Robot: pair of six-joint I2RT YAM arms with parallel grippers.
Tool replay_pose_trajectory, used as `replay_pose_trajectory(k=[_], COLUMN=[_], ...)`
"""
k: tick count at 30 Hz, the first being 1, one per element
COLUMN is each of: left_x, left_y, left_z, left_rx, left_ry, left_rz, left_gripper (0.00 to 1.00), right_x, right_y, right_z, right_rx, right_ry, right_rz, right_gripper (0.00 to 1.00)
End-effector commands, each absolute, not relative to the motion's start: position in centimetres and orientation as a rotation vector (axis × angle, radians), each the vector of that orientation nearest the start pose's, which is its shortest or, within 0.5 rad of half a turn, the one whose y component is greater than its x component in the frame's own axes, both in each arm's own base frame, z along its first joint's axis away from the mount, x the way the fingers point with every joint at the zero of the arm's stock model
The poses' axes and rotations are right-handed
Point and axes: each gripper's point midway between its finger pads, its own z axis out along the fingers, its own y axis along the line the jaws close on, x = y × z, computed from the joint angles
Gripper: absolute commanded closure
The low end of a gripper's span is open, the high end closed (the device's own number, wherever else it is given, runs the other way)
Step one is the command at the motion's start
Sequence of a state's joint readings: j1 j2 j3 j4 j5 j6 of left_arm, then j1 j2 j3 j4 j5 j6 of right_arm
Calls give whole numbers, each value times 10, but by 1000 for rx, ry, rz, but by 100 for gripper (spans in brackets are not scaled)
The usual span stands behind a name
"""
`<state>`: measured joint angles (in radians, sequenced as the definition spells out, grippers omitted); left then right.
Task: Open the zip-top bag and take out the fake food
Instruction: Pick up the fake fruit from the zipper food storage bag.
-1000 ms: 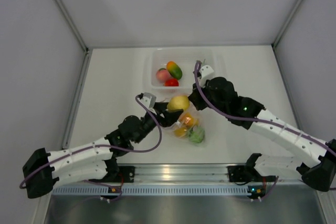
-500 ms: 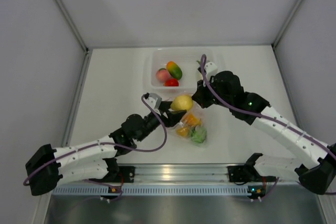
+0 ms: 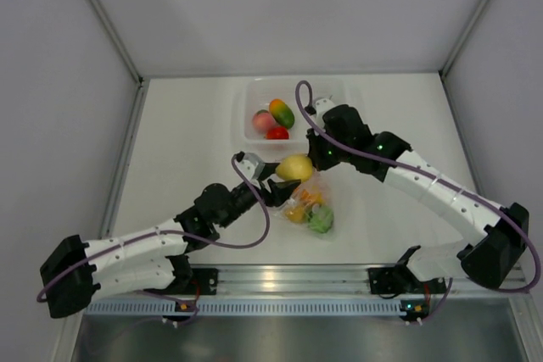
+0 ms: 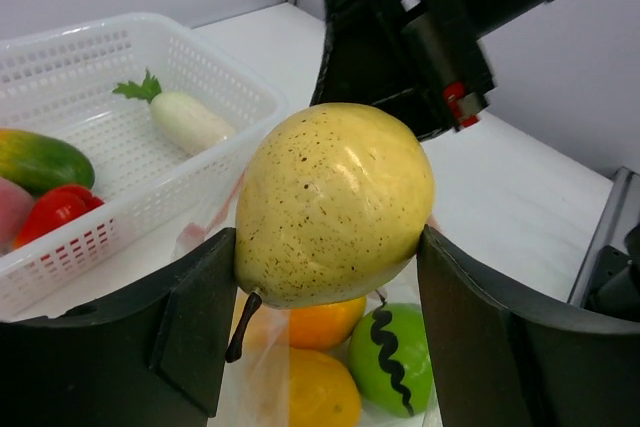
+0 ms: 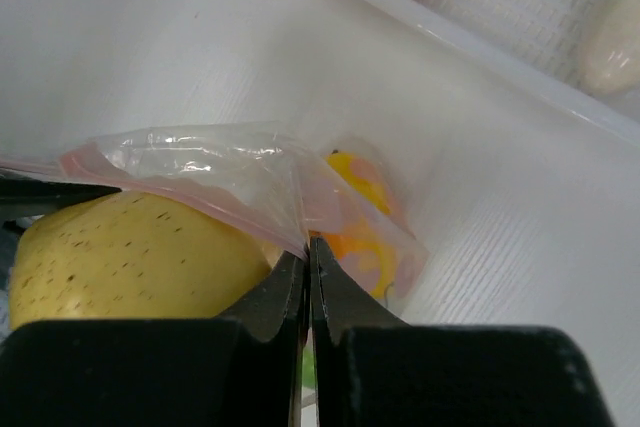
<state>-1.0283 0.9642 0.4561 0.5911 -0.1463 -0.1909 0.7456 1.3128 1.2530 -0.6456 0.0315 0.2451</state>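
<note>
We hold the yellow pear [image 4: 335, 202] in our left gripper [image 3: 273, 182], the jaws spread wide around its body, raised just over the mouth of the zip-top bag [image 3: 311, 207]. Our right gripper [image 5: 308, 282] is pinched flat on the bag's pink-edged lip. We judge this grip is there to pin the thin plastic and hold the mouth apart, so the fruit comes out without dragging the bag along.

The bag lies near the middle of the table [image 3: 187, 142], just in front of the white basket [image 3: 242, 116] at the far edge. The basket holds a mango, a red pepper, a pink fruit and a white radish. More fake food [image 4: 320, 325] sits inside the bag: an orange, a green piece and something yellow-orange. The film clouds the right wrist view, so the pear may be brushing the lip; we cannot tell.
</note>
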Motion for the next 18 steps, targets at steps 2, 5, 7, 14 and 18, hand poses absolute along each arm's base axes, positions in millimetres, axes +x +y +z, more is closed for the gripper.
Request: replay_pose_trajectory(k=[2, 5, 7, 14, 18], left_x=[111, 113, 115, 148, 165], left_y=[-309, -297, -295, -279, -261], left_z=[340, 345, 346, 346, 346], left_rx=[694, 630, 606, 393, 231], left_ry=[1020, 989, 997, 1069, 1079], left_rz=[-1267, -1261, -1258, -1170, -1136], left_gripper=[100, 100, 100, 100, 100], right_x=[341, 340, 338, 338, 340], right_y=[171, 175, 179, 177, 164], right_z=[240, 236, 234, 234, 238], right_rx=[-251, -266, -264, -223, -103], right_ry=[2135, 2144, 2143, 2132, 2112], right_rz=[15, 55, 90, 128, 166], right_gripper=[100, 100, 100, 100, 100])
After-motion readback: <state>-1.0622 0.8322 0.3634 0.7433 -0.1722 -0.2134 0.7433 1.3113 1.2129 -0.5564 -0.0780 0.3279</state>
